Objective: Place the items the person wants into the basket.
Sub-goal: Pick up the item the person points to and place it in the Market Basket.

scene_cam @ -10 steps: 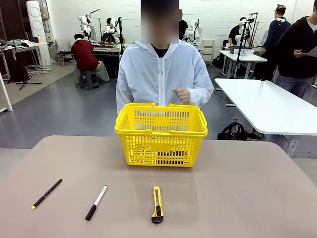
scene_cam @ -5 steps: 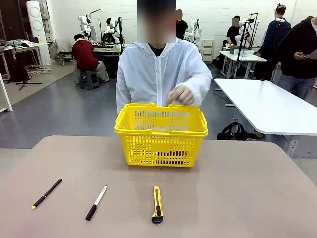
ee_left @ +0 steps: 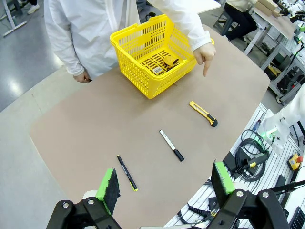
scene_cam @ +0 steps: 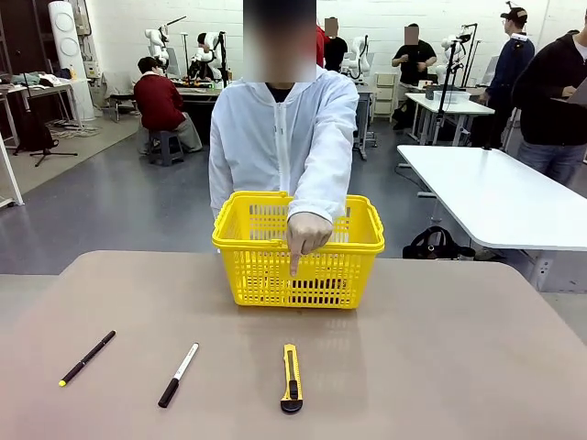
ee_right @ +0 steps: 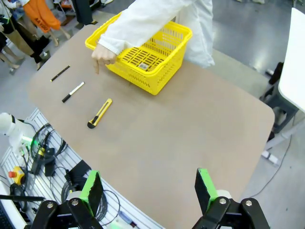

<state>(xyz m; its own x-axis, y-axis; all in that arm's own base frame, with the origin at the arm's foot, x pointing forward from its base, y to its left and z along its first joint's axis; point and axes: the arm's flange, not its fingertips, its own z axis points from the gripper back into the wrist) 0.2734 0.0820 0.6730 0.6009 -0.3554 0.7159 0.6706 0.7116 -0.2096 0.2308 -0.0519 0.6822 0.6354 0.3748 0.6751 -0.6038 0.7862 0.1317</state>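
Person's hand (scene_cam: 307,234) dropped before the basket (scene_cam: 246,246), forefinger out, pointing down toward the knife (scene_cam: 291,378), your left gripper (ee_left: 165,180) and right gripper (ee_right: 149,186) spread wide, empty

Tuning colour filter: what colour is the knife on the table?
The knife is yellow with black trim; front view shows it best.

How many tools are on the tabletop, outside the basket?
3. The black pen with yellow tip lies at the robot's left, the black-and-white marker beside it toward the middle, and the utility knife in front of the basket. A tape measure lies inside the basket.
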